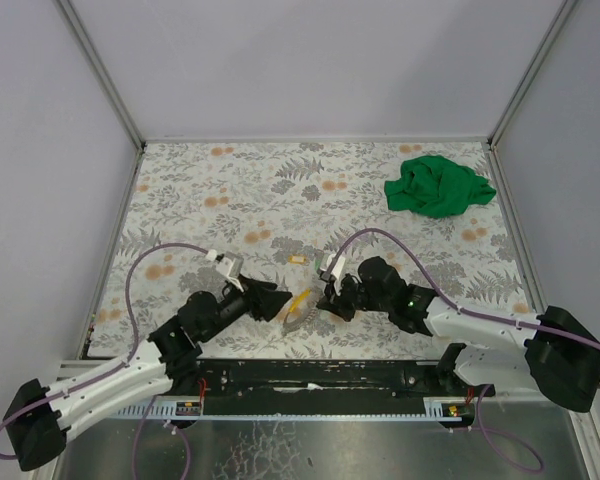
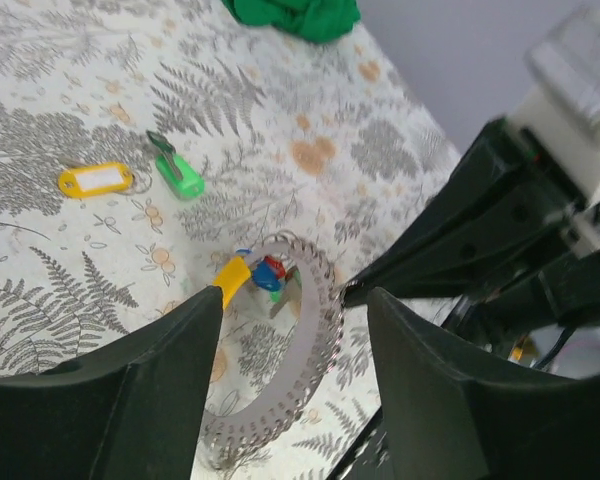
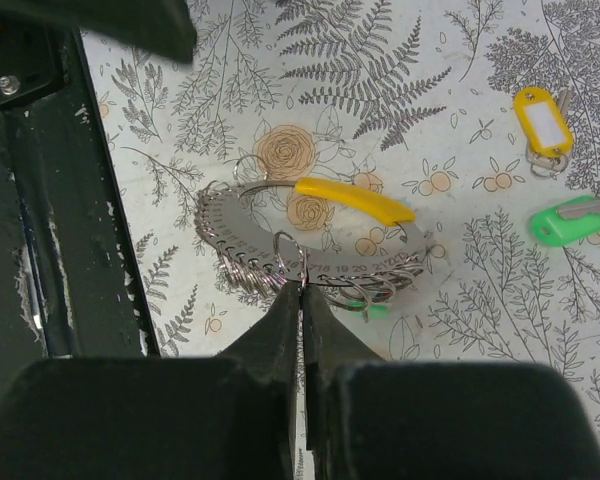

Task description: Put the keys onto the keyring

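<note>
Floral-patterned table (image 1: 380,160) in a pale booth. Holding the keyring (image 3: 242,215) steady by its near edge is the right gripper (image 3: 302,290), pinched shut. Just beside it the left gripper (image 2: 295,297) hangs half open, empty. Beyond both, the yellow-tagged key (image 2: 95,180) and green-tagged key (image 2: 180,178) lie loose. Probably next, the left gripper must close on the keyring.

far desk (image 1: 230,180): bare, easy passage; green cloth (image 1: 438,186) blocks far right corner only
near edge: tight; left gripper (image 2: 295,295) and right gripper (image 3: 302,290) nose to nose, keyring (image 3: 280,235) between
just beyond keyring: yellow-tag key (image 3: 540,120), green-tag key (image 3: 560,222) in the lane
sides: walls (image 1: 40,150) on three sides
</note>
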Action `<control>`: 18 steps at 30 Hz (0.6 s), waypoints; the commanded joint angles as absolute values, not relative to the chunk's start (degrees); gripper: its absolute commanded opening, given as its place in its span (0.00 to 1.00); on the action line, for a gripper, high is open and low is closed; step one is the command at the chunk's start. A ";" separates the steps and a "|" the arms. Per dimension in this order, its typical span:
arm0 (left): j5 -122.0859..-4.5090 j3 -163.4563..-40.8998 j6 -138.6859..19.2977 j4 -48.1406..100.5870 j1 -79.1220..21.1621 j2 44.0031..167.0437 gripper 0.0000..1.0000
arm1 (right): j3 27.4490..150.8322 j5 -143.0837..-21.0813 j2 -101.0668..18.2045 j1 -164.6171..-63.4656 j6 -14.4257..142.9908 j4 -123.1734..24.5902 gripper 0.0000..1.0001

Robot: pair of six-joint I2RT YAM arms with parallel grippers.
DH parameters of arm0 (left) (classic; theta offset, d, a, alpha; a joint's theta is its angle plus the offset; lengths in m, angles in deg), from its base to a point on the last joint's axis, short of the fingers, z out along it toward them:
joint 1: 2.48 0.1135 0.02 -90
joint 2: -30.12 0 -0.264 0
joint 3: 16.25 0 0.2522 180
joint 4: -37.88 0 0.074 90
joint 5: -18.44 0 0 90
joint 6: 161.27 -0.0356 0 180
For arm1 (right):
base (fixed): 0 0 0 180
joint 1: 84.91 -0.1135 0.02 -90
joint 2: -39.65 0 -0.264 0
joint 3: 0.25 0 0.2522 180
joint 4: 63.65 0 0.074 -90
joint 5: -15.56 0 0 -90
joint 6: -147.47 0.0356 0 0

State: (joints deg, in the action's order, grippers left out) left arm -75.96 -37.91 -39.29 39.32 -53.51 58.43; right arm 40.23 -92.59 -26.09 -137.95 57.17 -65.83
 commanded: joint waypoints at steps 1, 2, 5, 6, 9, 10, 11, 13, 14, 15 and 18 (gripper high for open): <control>-67.08 -35.75 -48.07 50.87 -53.78 65.55 0.57 | 44.60 -94.01 -27.31 -137.85 53.88 -63.44 0.00; -65.64 -35.65 -49.09 53.26 -53.80 67.69 0.56 | 45.00 -94.16 -27.71 -137.86 53.68 -63.03 0.00; -60.98 -35.84 -51.57 60.14 -53.73 73.67 0.51 | 45.57 -94.61 -28.48 -137.87 53.17 -62.55 0.00; -59.68 -35.95 -51.91 62.11 -53.73 75.30 0.49 | 45.78 -94.64 -28.66 -137.85 53.10 -62.48 0.00; -57.46 -35.91 -51.89 65.77 -53.73 78.80 0.45 | 46.23 -94.78 -29.11 -137.91 52.83 -62.37 0.00; -57.33 -35.92 -51.67 66.50 -53.73 79.71 0.44 | 46.41 -94.87 -29.21 -137.86 52.80 -62.39 0.00; -57.23 -35.91 -51.46 67.30 -53.74 80.49 0.44 | 46.57 -95.01 -29.29 -137.84 52.72 -62.44 0.00; -57.26 -36.17 -50.88 67.82 -53.66 81.99 0.41 | 46.69 -95.09 -29.39 -137.86 52.68 -62.54 0.00; -57.07 -36.43 -50.73 67.96 -53.64 82.73 0.40 | 46.72 -95.10 -29.43 -137.90 52.76 -62.62 0.00; -56.92 -36.83 -50.49 67.83 -53.71 83.39 0.39 | 46.73 -95.03 -29.43 -137.88 52.73 -62.75 0.00; -56.53 -37.91 -49.96 67.76 -53.63 85.86 0.37 | 46.73 -94.92 -29.52 -137.83 52.78 -62.91 0.00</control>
State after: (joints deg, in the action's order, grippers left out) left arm -58.50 -36.12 -49.56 62.23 -53.51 83.48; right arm 44.01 -93.66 -29.65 -137.93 53.57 -61.02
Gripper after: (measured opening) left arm 0.385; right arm 0.043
